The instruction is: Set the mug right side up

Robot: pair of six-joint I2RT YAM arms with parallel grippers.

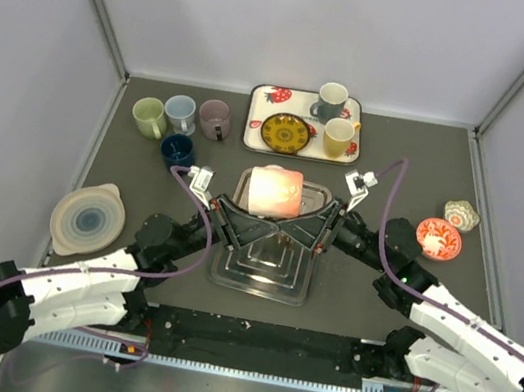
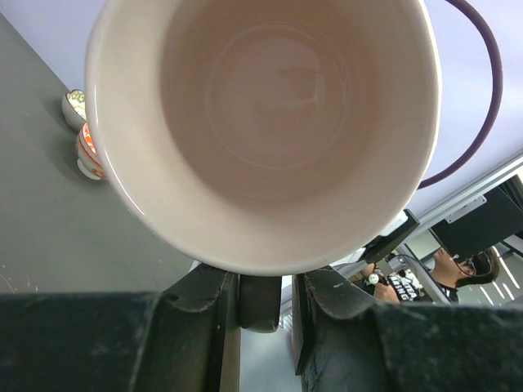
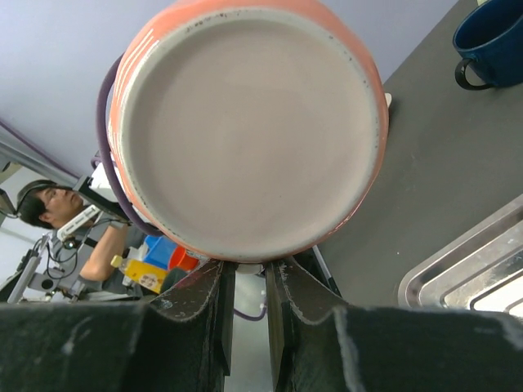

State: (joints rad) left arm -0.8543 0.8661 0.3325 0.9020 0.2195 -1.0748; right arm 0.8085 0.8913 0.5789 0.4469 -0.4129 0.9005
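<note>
The mug (image 1: pixel 275 190) is above the tray (image 1: pixel 262 282); a plate (image 1: pixel 87 219) lies to the left.

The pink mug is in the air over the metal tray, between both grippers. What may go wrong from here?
1. The pink mug lies on its side above the metal tray, held only near its lower edge; it may slip and fall onto it.
2. The left gripper and right gripper meet beneath it, so they may collide while turning it.
</note>
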